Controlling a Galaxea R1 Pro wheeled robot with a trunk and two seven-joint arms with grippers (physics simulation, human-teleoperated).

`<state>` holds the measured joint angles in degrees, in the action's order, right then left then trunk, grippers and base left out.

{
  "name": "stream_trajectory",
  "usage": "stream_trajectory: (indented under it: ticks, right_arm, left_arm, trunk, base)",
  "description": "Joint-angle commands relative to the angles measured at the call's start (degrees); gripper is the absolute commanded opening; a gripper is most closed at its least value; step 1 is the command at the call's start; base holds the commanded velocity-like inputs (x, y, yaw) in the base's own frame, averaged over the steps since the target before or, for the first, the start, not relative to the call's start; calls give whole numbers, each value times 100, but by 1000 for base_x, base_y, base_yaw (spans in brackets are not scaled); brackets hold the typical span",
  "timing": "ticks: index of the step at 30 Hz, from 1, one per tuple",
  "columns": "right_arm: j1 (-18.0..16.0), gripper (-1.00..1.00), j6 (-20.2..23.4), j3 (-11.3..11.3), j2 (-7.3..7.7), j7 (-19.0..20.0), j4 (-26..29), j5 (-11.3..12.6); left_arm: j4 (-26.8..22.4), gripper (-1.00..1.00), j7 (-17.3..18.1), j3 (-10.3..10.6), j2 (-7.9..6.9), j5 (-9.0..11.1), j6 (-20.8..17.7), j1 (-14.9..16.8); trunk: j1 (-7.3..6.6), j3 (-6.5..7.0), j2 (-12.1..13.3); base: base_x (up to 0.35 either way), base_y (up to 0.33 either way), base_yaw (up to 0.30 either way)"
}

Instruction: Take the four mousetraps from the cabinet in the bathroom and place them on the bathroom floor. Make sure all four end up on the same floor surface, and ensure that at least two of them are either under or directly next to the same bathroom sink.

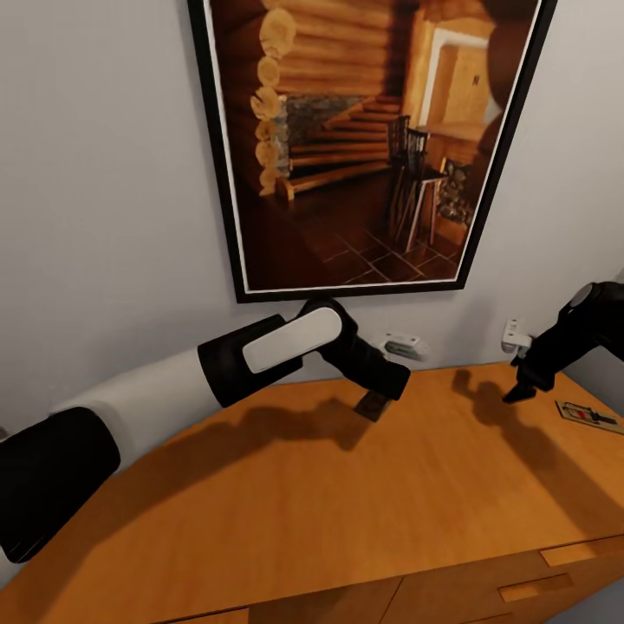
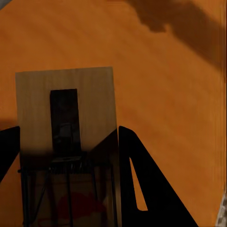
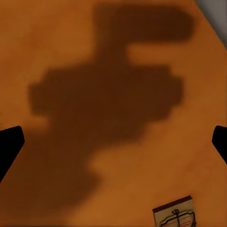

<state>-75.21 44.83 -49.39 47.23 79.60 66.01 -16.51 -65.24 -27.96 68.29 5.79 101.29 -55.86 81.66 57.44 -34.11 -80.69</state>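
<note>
The left gripper (image 2: 68, 156) is clamping one mousetrap (image 2: 66, 118) between its fingers, holding it above the cabinet (image 1: 347, 503) top, presumably for carrying to the floor. The right gripper (image 1: 518, 386) is hanging wide open and empty, just beside a second mousetrap (image 1: 588, 414) lying on the top.

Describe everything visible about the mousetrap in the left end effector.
The mousetrap is a flat rectangular slab of pale tan wood, with a dark rectangular plate at its middle, thin dark wire parts and a red mark toward its near end. It sits between the two black fingers of the left end effector, which is closed on it. In the head view it hangs tilted just above the orange-brown cabinet top, near the wall; whether it touches the top cannot be told.
</note>
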Motion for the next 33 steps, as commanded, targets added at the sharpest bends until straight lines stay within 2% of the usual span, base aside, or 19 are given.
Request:
stream_trajectory:
  ticks: [1, 13, 20, 26, 33]
  right_arm:
    - [-11, 100, 41, -48, 11, 42, 17, -31]
    - [-11, 100, 34, -413, 57, 81, 382, -28]
    - [-11, 100, 35, -419, 84, 85, 607, -28]
    - [-11, 100, 30, -399, 172, 98, 710, -29]
    - [-11, 100, 26, -377, 205, 101, 716, -31]
  left_arm:
    - [-11, -100, -43, -3, 4, 44, -4, 4]
    - [-161, -100, -46, -20, -2, 41, -4, -9]
    - [-385, -100, -51, -42, -3, 31, -4, -9]
    - [-400, -100, -52, -41, -1, 31, -4, -9]
    - [-396, -100, -52, -39, -4, 31, -4, -9]
  trunk:
    - [0, -7, -4]
    - [0, -7, -4]
    - [0, -7, -4]
    - [0, -7, -4]
    - [0, -7, -4]
  base:
    - [0, 0, 0]
    - [0, 0, 0]
    - [0, -182, 0]
    - [33, -289, 0]
    - [88, -291, 0]
